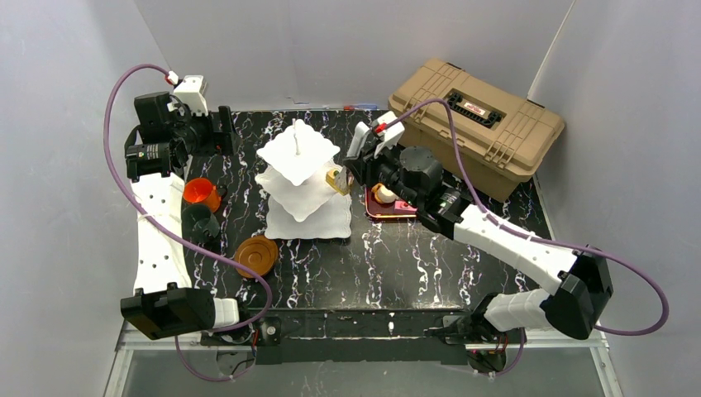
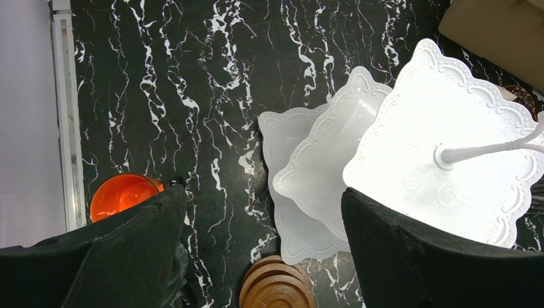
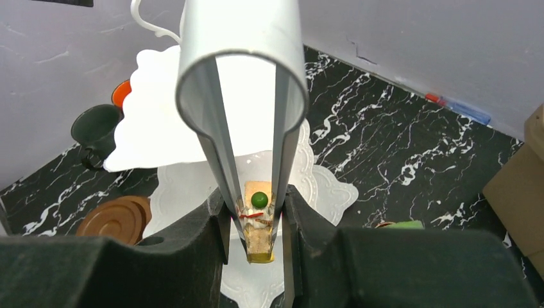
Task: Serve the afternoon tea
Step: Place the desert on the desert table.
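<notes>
- Grip: right gripper [image 3: 255, 221] clamped on metal tongs [image 3: 240, 77], squeezing them narrow; the tips pinch a tan pastry slice [image 3: 258, 212] topped with a green ball.
- Slice hangs over white stand [image 1: 285, 223], right side, above a lower plate.
- Left gripper [image 2: 262, 212] spread wide, holding nothing, above table [image 2: 192, 96] between orange cup [image 2: 119, 194] and stand.
- Brown saucers [image 1: 255, 255] stacked near stand's front-left corner.

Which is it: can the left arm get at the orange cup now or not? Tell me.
Probably yes: the left gripper is open and empty, and the orange cup stands nearby, its mouth uncovered. Only the dark cup beside it crowds one side.
</notes>
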Robot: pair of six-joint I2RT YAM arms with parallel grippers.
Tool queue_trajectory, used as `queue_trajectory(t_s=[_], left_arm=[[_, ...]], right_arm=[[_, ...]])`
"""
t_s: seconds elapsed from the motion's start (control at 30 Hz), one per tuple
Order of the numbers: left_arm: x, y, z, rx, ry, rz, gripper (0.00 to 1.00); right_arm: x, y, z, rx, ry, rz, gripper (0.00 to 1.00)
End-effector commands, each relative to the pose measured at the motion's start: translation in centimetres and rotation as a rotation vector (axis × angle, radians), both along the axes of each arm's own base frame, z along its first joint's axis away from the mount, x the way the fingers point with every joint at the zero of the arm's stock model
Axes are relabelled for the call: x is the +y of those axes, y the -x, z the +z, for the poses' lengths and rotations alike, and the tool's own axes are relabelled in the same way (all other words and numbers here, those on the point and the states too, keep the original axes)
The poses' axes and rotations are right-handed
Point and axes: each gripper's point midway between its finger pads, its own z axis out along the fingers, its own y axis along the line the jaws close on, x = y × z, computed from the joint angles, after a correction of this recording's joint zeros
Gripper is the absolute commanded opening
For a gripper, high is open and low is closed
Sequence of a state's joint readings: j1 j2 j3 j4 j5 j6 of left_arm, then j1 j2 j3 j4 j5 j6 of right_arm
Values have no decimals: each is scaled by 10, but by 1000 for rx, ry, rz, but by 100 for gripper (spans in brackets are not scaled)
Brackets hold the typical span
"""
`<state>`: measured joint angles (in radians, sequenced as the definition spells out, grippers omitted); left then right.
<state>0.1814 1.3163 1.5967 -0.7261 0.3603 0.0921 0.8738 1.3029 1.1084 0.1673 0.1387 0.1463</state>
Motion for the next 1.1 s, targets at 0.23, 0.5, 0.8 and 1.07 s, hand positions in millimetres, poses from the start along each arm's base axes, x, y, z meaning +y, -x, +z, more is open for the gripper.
queue_trajectory(t_s=[0.23,0.5,0.8,1.07], left_arm=[[-4,4,1,4,24,-20,88],[-5,4,2,3,22,-24,88],[-5,6,1,4,18,-28,88],[-5,7,-3,9,15,-30,89]], right_arm=[[9,-15,32,-189,-140,-69,2],[9,-19,21,-227,-186,-114,6],[15,-26,16,-223,-208,-153,9],[15,-28,7,-209,-206,-170,23]])
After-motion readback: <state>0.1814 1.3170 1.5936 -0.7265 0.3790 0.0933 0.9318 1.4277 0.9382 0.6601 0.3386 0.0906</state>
